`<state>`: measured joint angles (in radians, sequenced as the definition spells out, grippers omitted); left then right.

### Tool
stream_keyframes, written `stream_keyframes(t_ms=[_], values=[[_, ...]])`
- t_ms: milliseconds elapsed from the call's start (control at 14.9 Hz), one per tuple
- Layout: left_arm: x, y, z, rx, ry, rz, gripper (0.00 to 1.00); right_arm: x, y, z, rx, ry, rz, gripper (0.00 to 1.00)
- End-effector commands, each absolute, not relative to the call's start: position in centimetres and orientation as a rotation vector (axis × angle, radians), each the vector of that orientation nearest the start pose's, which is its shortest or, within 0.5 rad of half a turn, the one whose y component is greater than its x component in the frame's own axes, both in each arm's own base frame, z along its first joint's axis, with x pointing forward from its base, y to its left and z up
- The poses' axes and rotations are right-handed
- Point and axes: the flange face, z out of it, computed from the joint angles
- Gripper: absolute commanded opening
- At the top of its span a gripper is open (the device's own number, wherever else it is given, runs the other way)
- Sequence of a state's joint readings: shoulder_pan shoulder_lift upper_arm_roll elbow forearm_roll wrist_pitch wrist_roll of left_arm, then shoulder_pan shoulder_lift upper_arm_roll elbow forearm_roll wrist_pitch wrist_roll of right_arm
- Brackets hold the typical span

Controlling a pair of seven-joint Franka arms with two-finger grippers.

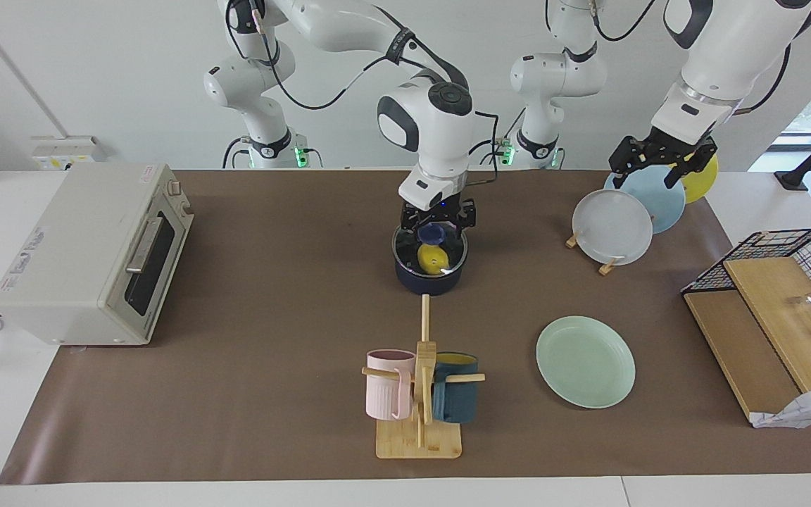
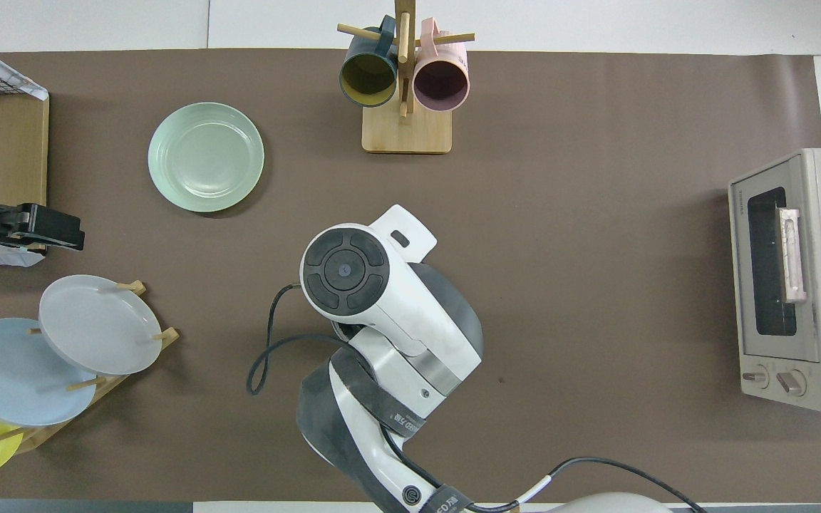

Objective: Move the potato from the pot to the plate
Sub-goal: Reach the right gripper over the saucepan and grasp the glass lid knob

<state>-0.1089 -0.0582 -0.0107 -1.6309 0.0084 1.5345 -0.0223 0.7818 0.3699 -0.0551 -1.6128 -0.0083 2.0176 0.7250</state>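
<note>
Hovering wide open over the pot, the right tool holds nothing; left tool waits empty. Potato inside looks light, hard, slippery: pinch its middle. Plate at pot's four o'clock.

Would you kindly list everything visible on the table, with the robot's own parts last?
potato: one, yellow, in the pot
pot: one, navy, mid-table
plate: one, mint green, toward the left arm's end
rack plates: three, grey-white, light blue, yellow, on a wooden rack
mugs: two, pink and dark blue, on a wooden stand
toaster oven: one, beige, right arm's end
wire basket: one, black, left arm's end
right pincer: open, over the pot
left pincer: open, over the rack plates, waiting
</note>
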Motion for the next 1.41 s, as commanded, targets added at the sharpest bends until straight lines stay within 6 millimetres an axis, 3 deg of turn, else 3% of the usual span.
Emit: stream_keyframes(t_ms=[0, 336, 538, 1345], values=[[51.9, -5.8, 62.6, -3.135, 0.142, 0.070, 1.00, 48.4, 44.1, 40.9, -3.147, -0.021, -0.099, 1.00], [51.9, -5.9, 62.6, -3.135, 0.144, 0.067, 1.00, 48.2, 44.0, 40.9, -3.156, -0.030, -0.095, 1.00], [51.9, -5.8, 62.6, -3.135, 0.142, 0.070, 1.00, 46.9, 45.1, 40.9, -3.166, -0.072, -0.080, 1.00], [51.9, -6.0, 62.6, -3.134, 0.147, 0.070, 1.00, 47.1, 44.6, 40.9, -3.182, -0.082, -0.079, 1.00]])
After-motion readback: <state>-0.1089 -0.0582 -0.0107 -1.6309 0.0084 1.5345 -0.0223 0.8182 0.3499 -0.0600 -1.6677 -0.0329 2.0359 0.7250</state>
